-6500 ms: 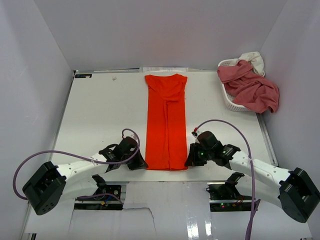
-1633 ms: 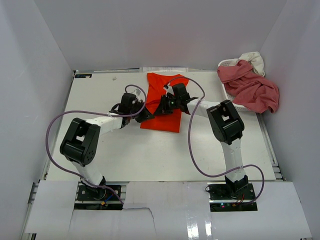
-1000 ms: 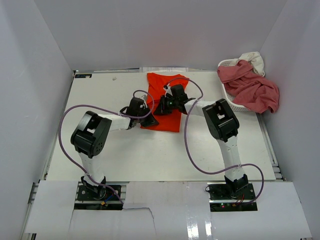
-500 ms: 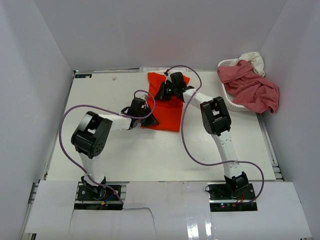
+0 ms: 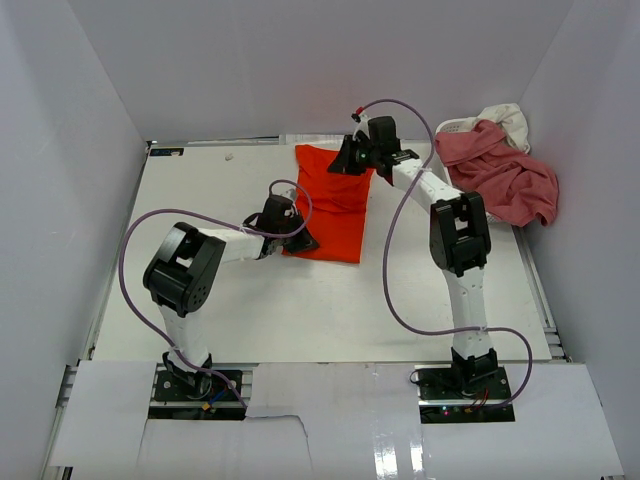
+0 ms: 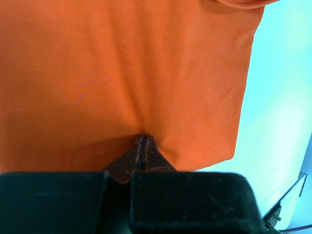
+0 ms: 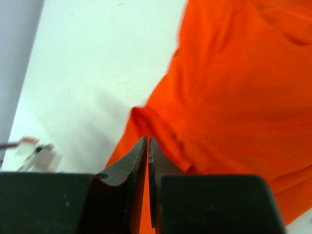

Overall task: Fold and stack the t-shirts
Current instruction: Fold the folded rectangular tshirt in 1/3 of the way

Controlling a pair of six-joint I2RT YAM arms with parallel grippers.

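The orange-red t-shirt (image 5: pixel 335 205) lies folded into a short block at the back middle of the table. It fills the left wrist view (image 6: pixel 122 73) and the right wrist view (image 7: pixel 234 97). My left gripper (image 5: pixel 300 240) is shut on the shirt's near left edge, and the cloth bunches over its tips (image 6: pixel 141 139). My right gripper (image 5: pixel 350 163) is shut at the shirt's far edge, with its tips (image 7: pixel 147 140) in the air above the cloth. A rose-pink shirt (image 5: pixel 500 175) and a cream-white one (image 5: pixel 505 115) hang out of the basket.
The white perforated basket (image 5: pixel 462 208) stands at the back right corner of the white table (image 5: pixel 200 300). The grey enclosure walls are close behind and on both sides. Purple cables loop over both arms.
The long shirt has been folded in half towards the back. In the last second my right gripper moved from the shirt's middle to its far edge. The left gripper stayed at the near left corner.
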